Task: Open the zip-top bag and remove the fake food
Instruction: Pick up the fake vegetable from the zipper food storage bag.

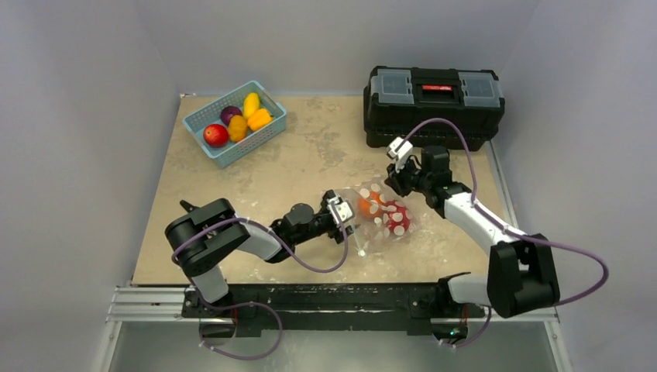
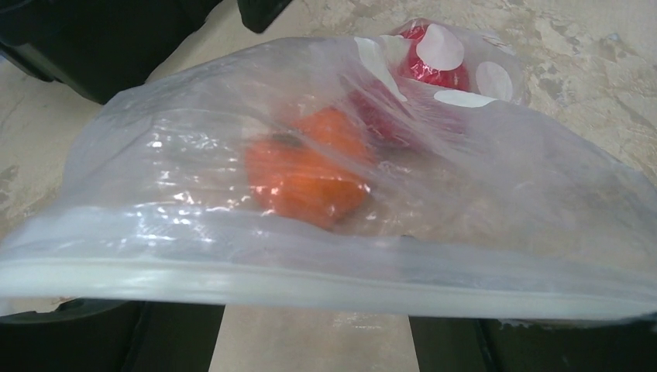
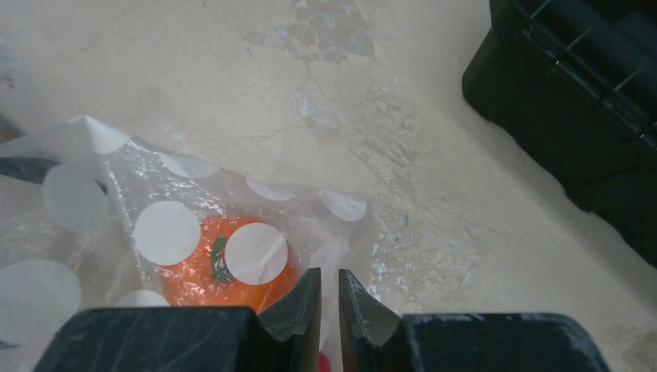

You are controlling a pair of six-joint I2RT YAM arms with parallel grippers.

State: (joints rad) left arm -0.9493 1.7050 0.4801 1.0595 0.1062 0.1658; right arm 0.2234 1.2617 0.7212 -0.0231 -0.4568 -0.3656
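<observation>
Risk: film slipping free, zip staying shut
Left gripper (image 1: 350, 218): sitting released by clear polka-dot plastic zip-top bag (image 2: 194, 155)
Right gripper (image 3: 330, 287): moving near-clenched at bag corner, catch unclear

Robot lab cell: plain grey walls (image 1: 77, 116), scuffed table (image 1: 310, 155), mounting rail (image 1: 151, 298).

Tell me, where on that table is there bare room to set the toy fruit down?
Bare tabletop lies between the basket and the toolbox, and along the left side between the basket and the left arm. It is crowded mid-table, where the left gripper and right gripper flank the zip-top bag before the toolbox.
</observation>
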